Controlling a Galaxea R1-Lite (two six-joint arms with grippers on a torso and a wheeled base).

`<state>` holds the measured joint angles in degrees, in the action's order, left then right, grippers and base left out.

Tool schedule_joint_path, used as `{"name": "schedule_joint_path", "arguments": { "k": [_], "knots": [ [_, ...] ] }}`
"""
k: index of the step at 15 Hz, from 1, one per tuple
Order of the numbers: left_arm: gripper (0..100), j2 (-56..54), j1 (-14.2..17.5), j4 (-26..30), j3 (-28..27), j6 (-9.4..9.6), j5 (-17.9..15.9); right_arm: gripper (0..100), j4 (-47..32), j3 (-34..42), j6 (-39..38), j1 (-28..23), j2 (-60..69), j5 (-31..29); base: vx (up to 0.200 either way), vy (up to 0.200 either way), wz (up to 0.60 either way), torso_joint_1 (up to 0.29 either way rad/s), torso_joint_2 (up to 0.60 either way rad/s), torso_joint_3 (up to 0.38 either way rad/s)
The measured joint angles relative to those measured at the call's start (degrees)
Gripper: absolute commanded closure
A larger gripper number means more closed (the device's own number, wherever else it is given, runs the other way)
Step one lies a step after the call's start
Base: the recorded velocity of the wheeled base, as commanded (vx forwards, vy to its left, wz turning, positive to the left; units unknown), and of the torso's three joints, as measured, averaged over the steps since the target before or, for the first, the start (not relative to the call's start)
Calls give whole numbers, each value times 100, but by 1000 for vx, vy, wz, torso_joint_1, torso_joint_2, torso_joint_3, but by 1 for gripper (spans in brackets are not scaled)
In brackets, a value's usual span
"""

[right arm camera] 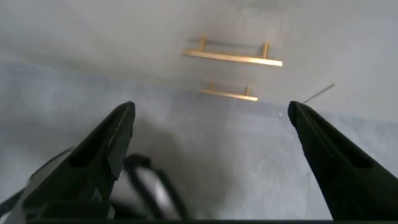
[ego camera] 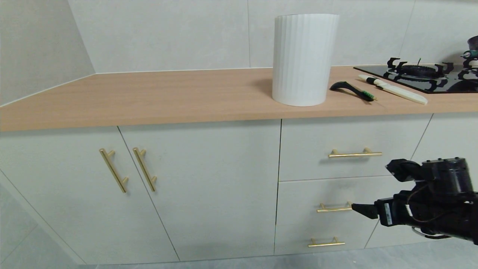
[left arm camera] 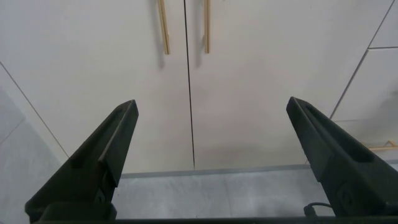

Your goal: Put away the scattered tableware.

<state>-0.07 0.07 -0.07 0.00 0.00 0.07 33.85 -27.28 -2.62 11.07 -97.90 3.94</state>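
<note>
On the wooden counter [ego camera: 149, 97] lie a black utensil with a green tip [ego camera: 353, 89] and a white knife with a black and green band [ego camera: 392, 89], both to the right of a tall white ribbed container [ego camera: 302, 59]. My right gripper [ego camera: 373, 188] is open and empty, low in front of the drawers, with one fingertip just right of the middle drawer handle [ego camera: 334, 207]. In the right wrist view the right gripper [right arm camera: 210, 112] faces two gold drawer handles [right arm camera: 233, 56]. My left gripper [left arm camera: 211, 106] is open and empty before the cabinet doors [left arm camera: 249, 93].
A black gas hob [ego camera: 422, 76] sits at the counter's right end, next to the knife. Below the counter are two cabinet doors with gold handles [ego camera: 143, 168] on the left and three stacked, closed drawers [ego camera: 354, 153] on the right. Grey tile floor [left arm camera: 205, 199] lies below.
</note>
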Motion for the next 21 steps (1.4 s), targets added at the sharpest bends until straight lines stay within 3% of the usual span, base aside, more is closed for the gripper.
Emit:
{"name": "schedule_joint_path", "arguments": {
  "k": [9, 21],
  "knots": [
    [0, 0, 2, 0, 0, 0, 0, 0, 2502, -499, 9, -197, -2773, -581, 0, 0, 0, 0, 0, 0],
    [0, 0, 2, 0, 0, 0, 0, 0, 3296, -1111, -27, -149, -4019, -1063, 0, 0, 0, 0, 0, 0]
  ]
}}
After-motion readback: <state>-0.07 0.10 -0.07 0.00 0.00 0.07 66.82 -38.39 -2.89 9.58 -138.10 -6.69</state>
